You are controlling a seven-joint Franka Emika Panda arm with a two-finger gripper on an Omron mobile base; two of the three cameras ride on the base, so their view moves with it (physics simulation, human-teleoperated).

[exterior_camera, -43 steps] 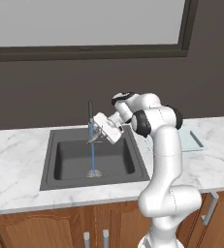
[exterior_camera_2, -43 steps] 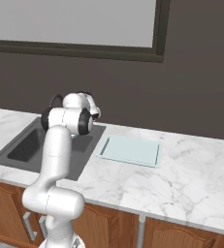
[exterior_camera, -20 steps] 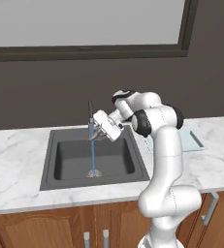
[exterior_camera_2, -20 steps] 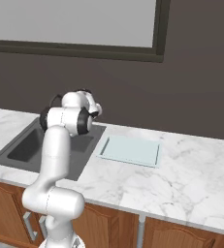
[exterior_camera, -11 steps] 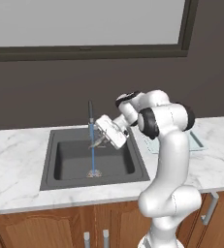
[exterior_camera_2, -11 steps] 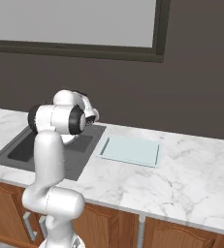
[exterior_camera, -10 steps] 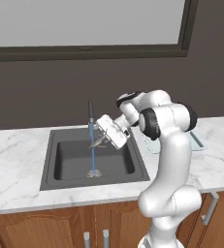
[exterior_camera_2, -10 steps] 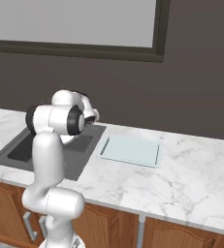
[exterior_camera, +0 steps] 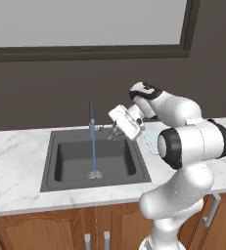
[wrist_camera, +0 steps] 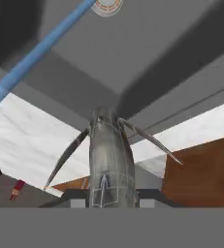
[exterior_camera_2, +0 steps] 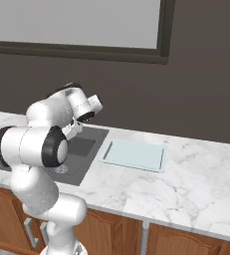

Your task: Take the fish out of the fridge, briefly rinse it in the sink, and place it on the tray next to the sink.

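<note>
A white robot arm reaches over the back right corner of the dark sink (exterior_camera: pixel 70 146), its pincer (exterior_camera: pixel 115 131) closed tight on the small grey fish (wrist_camera: pixel 109 160), whose thin fins spread out to either side of the fingers. Just to the left of the pincer, a thin blue stream of water (exterior_camera: pixel 93 151) falls from the upright tap (exterior_camera: pixel 91 114) to the drain in the basin floor below. On the marble table (exterior_camera_2: pixel 186 184), to the pincer's right beyond the sink edge, lies the pale flat tray (exterior_camera_2: pixel 134 154).
</note>
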